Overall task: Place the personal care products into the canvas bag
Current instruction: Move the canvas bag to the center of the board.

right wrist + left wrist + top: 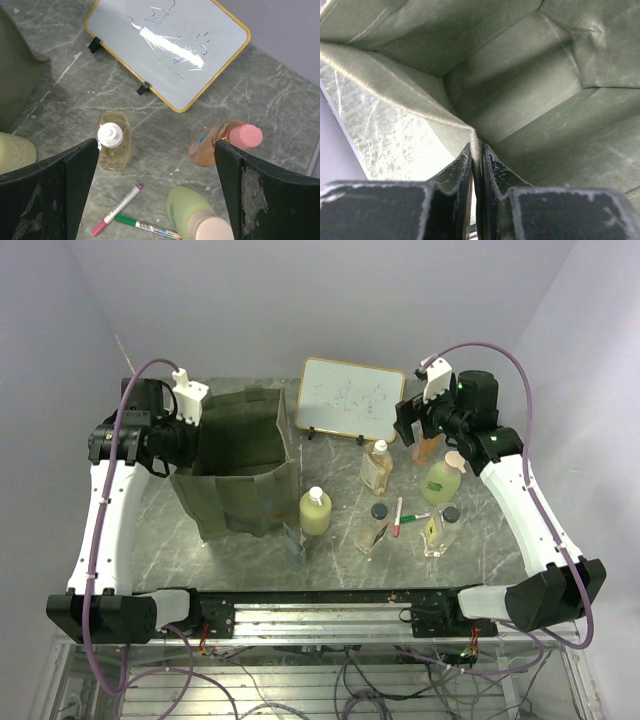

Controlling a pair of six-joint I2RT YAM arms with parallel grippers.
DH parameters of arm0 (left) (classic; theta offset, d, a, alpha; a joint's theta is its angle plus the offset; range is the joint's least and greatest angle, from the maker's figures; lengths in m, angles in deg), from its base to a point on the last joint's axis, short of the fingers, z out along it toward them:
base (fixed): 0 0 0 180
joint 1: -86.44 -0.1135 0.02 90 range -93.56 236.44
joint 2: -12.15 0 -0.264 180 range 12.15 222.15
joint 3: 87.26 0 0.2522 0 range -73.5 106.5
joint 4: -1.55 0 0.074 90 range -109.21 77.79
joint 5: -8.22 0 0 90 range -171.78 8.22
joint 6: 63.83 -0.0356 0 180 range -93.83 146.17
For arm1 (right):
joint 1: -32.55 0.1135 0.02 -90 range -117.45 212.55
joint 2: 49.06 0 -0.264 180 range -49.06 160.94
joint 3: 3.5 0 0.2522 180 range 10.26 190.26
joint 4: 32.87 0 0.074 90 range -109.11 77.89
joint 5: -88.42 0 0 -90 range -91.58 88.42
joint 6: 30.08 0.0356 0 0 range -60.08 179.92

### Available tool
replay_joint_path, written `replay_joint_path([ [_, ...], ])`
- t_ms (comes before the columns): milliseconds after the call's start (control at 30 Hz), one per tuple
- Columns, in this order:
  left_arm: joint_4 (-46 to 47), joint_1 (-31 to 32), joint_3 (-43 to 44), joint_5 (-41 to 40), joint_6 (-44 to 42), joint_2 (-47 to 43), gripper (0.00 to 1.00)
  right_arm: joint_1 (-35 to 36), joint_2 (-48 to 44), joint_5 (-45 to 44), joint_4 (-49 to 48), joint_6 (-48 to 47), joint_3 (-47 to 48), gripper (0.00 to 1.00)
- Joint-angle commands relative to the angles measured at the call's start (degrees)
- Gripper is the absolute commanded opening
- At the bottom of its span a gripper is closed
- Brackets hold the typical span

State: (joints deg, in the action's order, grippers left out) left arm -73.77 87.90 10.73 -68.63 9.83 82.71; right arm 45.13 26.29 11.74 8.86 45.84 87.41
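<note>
Personal care products: six small bottles, all upright on the table [200, 560] to the right of the canvas bag [240, 465], and none shows inside it. One yellow-green bottle [315, 512] stands nearest the bag, then one amber bottle [377, 466], one green pump bottle [443, 480], one orange bottle [210, 142], and two clear dark-capped: the near-left one [378, 527] and the near-right one [440, 531]. Light, stiff, smooth plastic by the look, and tippy, so take each across the body below the cap. The right gripper [156, 145] hangs with its jaws wide apart over the orange bottle. The left gripper [476, 150] is pinched on the bag's soft rim. Two markers here, a red marker [117, 210] and a green marker [145, 226], and one whiteboard [350, 398].
</note>
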Motion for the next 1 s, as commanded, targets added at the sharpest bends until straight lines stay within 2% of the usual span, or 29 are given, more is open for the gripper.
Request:
replay_joint_path([
  [0,1.39,0.26,-0.6,0.92,-0.9,0.33,0.27,0.6,-2.42,-0.41,-0.18,-1.01,-1.67,1.0],
  [133,4.36,0.23,-0.05,0.41,-1.93,-1.06,0.5,0.69,-3.08,-0.4,-0.33,1.06,-2.76,1.0],
  [233,6.56,0.27,1.95,2.36,-2.42,-2.04,0.73,0.64,-4.43,-0.07,-0.08,0.83,-4.12,1.0],
  [333,8.6,0.92,4.82,5.95,-2.35,-2.49,0.89,0.67,-5.06,-0.63,0.3,0.9,-4.69,1.0],
  [367,8.97,1.67,5.93,6.68,-2.26,-2.33,0.92,0.61,-5.27,-0.41,0.4,0.78,-4.72,1.0],
  [500,8.56,8.5,11.28,6.3,-4.15,0.32,0.97,0.56,-5.45,1.46,0.84,0.21,-4.11,1.0],
  [767,2.91,26.11,25.32,5.84,-11.61,12.14,0.94,-0.21,-6.01,0.77,0.73,2.84,-4.77,1.0],
  [967,-1.21,37.65,30.91,6.91,-17.63,22.18,0.97,-4.41,-8.25,2.53,-0.1,5.46,-6.38,1.0],
])
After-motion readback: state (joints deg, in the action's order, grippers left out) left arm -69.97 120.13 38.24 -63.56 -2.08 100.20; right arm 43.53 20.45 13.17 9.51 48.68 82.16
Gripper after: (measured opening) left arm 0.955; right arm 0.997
